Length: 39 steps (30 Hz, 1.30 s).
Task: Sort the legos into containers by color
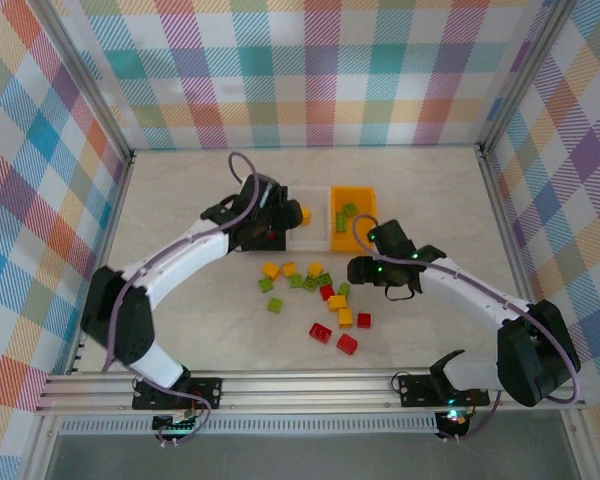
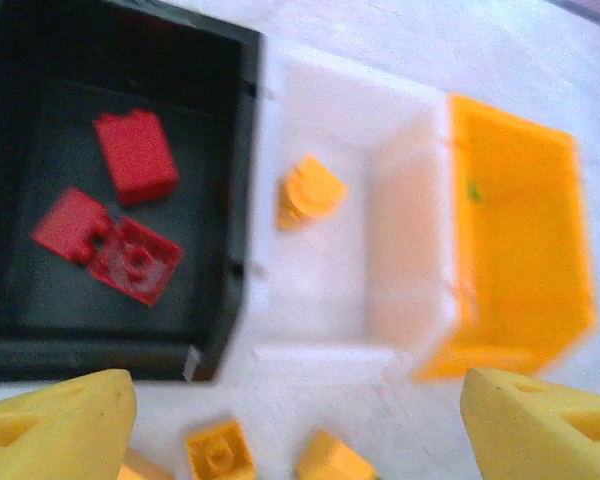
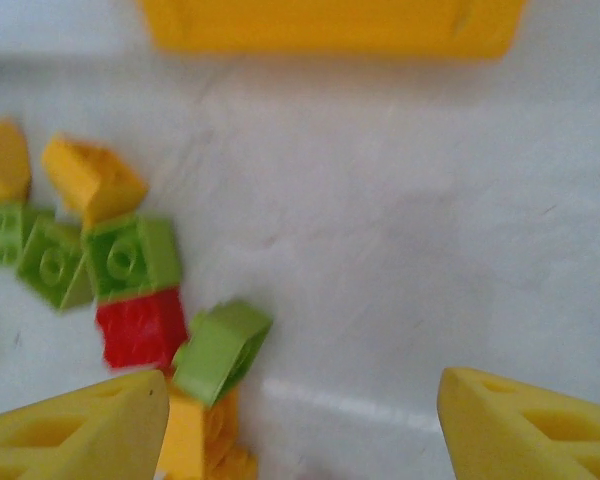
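Observation:
Loose red, yellow-orange and lime green legos (image 1: 320, 290) lie scattered mid-table. In the left wrist view the black container (image 2: 40, 345) holds three red bricks (image 2: 135, 155). The white container (image 2: 400, 210) holds one yellow-orange brick (image 2: 310, 190), and the orange container (image 2: 520, 260) stands beside it. My left gripper (image 2: 300, 430) hovers open over the near edge of the bins, with nothing between its fingers. My right gripper (image 3: 305, 420) is open above the table, just right of a tilted green brick (image 3: 220, 350) that lies on a red brick (image 3: 140, 325) and a yellow one (image 3: 195, 435).
From above, the white bin (image 1: 315, 232) and the orange bin (image 1: 365, 195), which holds green bricks (image 1: 345, 213), sit at mid-table. Two red bricks (image 1: 347, 344) lie nearest the arm bases. Checkered walls enclose the table on three sides.

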Each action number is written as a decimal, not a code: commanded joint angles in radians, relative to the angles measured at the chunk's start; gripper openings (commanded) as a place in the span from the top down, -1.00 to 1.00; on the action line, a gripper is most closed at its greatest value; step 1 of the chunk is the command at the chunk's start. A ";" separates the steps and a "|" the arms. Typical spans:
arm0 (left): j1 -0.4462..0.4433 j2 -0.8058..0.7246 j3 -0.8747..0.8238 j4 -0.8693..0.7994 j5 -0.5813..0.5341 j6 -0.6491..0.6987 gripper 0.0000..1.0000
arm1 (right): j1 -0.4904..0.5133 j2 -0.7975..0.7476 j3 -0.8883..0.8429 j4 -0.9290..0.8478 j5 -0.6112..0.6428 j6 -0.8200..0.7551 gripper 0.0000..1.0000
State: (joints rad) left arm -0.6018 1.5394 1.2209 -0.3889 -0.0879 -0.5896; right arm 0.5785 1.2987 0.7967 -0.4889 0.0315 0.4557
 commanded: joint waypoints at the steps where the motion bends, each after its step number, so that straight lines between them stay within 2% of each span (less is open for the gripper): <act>1: -0.020 -0.102 -0.132 0.018 0.048 -0.028 -0.82 | 0.125 -0.026 0.009 -0.058 -0.065 -0.033 -0.43; 4: -0.019 -0.232 -0.259 0.018 0.031 -0.050 -1.00 | 0.246 0.002 0.039 -0.076 -0.085 -0.065 -0.43; 8: -0.014 -0.410 -0.365 -0.058 -0.024 -0.052 -1.00 | 0.378 0.109 0.092 -0.099 -0.061 -0.107 -0.45; 14: 0.017 -0.596 -0.447 -0.165 -0.055 -0.054 -1.00 | 0.483 0.290 0.171 -0.124 0.054 -0.144 -0.45; 21: 0.049 -0.659 -0.487 -0.193 -0.042 -0.066 -1.00 | 0.527 0.377 0.215 -0.170 0.128 -0.165 -0.42; 26: 0.060 -0.657 -0.488 -0.184 -0.042 -0.068 -1.00 | 0.561 0.413 0.225 -0.183 0.115 -0.169 -0.37; 36: 0.071 -0.660 -0.481 -0.195 -0.033 -0.067 -1.00 | 0.564 0.393 0.209 -0.118 0.128 -0.171 0.17; 39: 0.071 -0.666 -0.481 -0.200 -0.042 -0.067 -1.00 | 0.549 0.347 0.232 -0.096 0.132 -0.189 0.25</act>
State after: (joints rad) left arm -0.5396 0.8906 0.7406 -0.5705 -0.1223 -0.6434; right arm 1.1370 1.7084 1.0100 -0.6125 0.1528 0.2905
